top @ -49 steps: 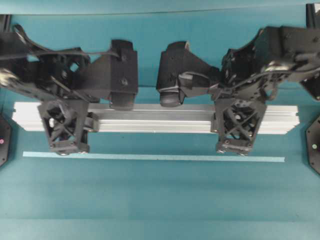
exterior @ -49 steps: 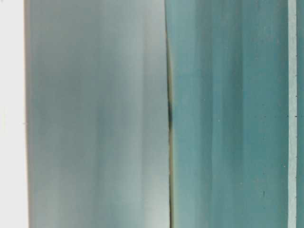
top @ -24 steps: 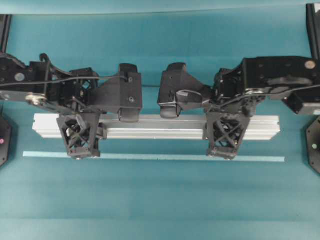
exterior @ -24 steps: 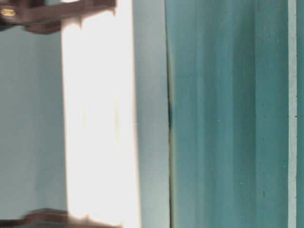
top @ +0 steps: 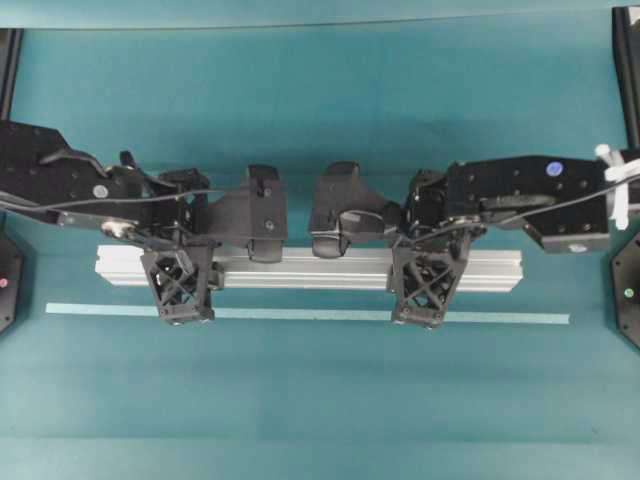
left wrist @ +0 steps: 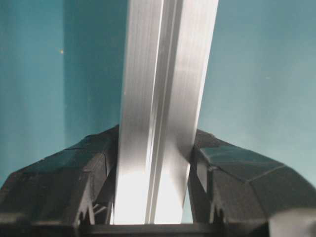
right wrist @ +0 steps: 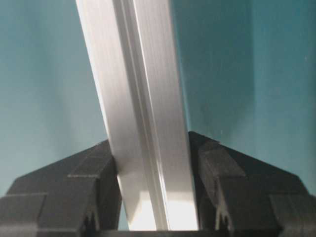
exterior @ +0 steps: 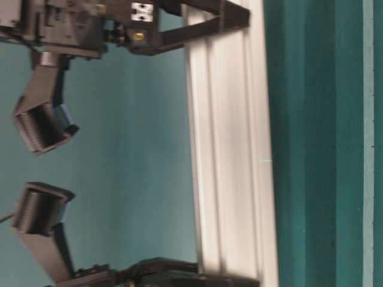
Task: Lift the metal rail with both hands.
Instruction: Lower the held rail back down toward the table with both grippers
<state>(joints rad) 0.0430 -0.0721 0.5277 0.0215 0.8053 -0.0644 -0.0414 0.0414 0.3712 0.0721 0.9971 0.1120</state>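
Running through both tools: the metal rail.

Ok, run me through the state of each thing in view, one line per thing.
Metal rail: level, clamped near both ends, apparently off the table.
Left tool: shut on the metal rail, a finger against each side.
Right tool: shut on the metal rail the same way.
Tape strip: flat on the table, parallel to the rail, partly covered by both tools.

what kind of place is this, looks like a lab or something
Likely a robotics lab bench: a bare teal table, two black arms whose left tool and right tool grip a metal rail, and a pale tape strip.
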